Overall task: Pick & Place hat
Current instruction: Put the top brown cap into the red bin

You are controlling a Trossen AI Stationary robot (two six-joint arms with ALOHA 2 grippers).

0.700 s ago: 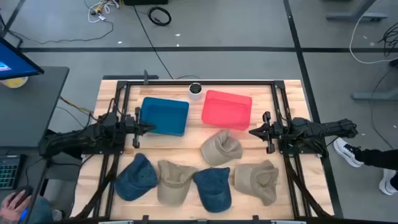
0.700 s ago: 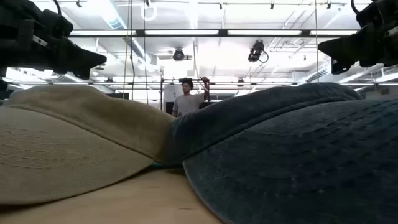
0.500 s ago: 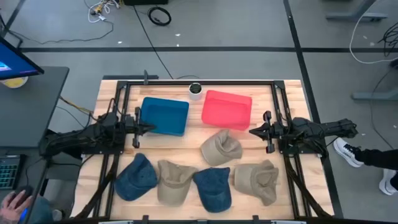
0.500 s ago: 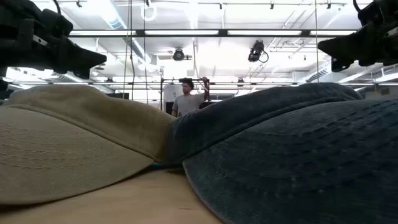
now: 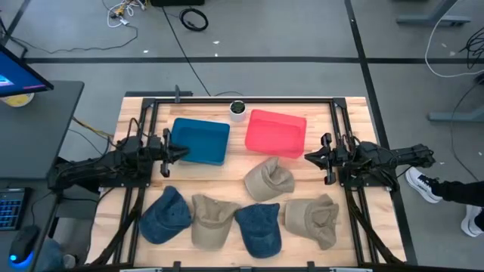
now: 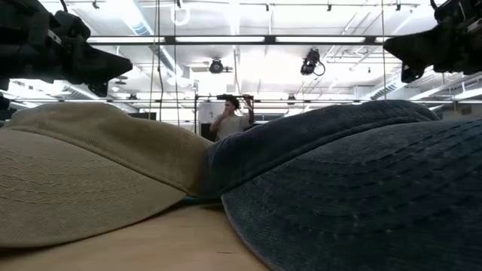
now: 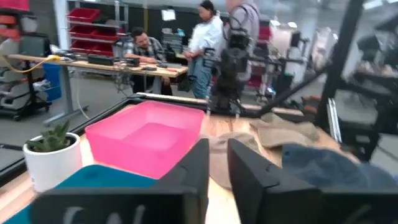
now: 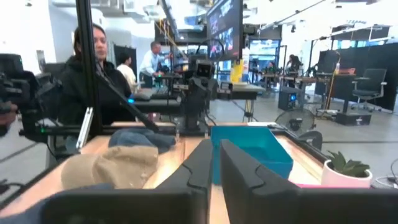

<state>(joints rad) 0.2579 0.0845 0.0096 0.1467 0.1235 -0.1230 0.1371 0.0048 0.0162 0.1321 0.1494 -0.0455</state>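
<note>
Five hats (image 5: 268, 181) scattered along the table's near half, ungrasped, below blue bin (image 5: 200, 140) and pink bin (image 5: 276, 133). Left gripper (image 5: 177, 151) and right gripper (image 5: 310, 158) poised at opposite sides, fingers nearly together, holding nothing.

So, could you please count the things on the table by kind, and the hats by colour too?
Tan hats: 3 —
Blue denim hats: 2 —
Bins: 2 — blue bin, pink bin
Potted plant: 1 —
Total: 8 things, 5 of them hats
</note>
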